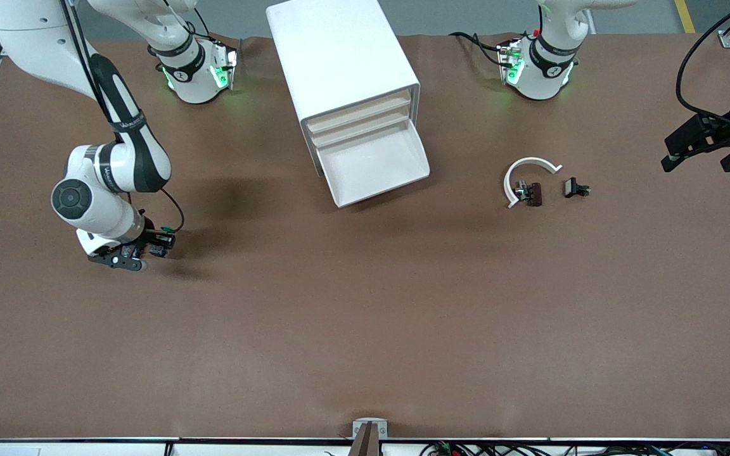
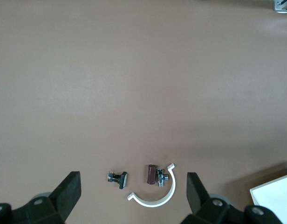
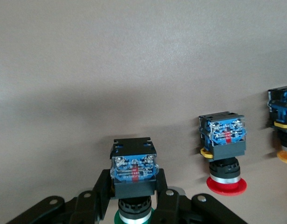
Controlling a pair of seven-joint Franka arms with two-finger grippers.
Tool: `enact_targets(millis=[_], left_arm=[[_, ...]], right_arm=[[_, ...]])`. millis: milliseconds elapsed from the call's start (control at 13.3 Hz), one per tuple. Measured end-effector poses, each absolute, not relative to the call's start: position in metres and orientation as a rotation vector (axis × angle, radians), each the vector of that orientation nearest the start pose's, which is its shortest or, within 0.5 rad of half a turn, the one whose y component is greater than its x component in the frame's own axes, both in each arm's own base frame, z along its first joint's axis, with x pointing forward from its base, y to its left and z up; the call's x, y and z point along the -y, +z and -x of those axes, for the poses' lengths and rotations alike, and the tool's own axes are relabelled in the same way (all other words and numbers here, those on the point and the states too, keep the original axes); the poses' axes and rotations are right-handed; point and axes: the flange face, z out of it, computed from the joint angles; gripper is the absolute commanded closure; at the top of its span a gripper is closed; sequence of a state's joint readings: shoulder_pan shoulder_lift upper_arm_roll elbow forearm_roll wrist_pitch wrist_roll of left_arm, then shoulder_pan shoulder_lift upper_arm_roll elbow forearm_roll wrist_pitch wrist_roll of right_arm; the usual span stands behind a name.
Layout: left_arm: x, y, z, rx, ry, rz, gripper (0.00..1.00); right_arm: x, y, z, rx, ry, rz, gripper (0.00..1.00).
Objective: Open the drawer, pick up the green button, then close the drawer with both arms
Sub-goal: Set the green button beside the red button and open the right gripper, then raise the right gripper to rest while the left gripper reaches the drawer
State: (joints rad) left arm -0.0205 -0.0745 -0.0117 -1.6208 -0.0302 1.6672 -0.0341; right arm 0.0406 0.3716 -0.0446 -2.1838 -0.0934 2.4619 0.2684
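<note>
My right gripper (image 3: 134,189) is shut on the green-capped button (image 3: 133,164), its fingers clamped on the black-and-blue body. In the front view this gripper (image 1: 147,248) is low over the table toward the right arm's end, with the button (image 1: 160,241) in it. I cannot tell whether the button touches the table. The white drawer unit (image 1: 346,69) stands mid-table with its bottom drawer (image 1: 374,170) pulled open. My left gripper (image 1: 701,159) is open and empty, high over the left arm's end of the table; it also shows in the left wrist view (image 2: 133,196).
A red-capped button (image 3: 224,142) and a yellow-capped button (image 3: 283,126) sit beside the held one. A white curved clip (image 1: 528,174), a brown-and-metal part (image 1: 531,193) and a small black part (image 1: 575,188) lie beside the drawer, toward the left arm's end.
</note>
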Motion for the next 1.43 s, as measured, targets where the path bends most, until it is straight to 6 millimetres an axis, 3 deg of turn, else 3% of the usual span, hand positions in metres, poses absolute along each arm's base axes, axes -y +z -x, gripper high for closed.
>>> enact_targets(millis=[1051, 1426], left_arm=[[0.022, 0.645, -0.540, 0.008, -0.142, 3.171, 0.00], [0.029, 0.611, -0.555, 0.151, -0.029, 3.170, 0.00]], right_arm=[[0.002, 0.191, -0.546, -0.211, 0.187, 3.239, 1.00], [0.001, 0.189, -0.545, -0.196, 0.194, 3.239, 1.00]])
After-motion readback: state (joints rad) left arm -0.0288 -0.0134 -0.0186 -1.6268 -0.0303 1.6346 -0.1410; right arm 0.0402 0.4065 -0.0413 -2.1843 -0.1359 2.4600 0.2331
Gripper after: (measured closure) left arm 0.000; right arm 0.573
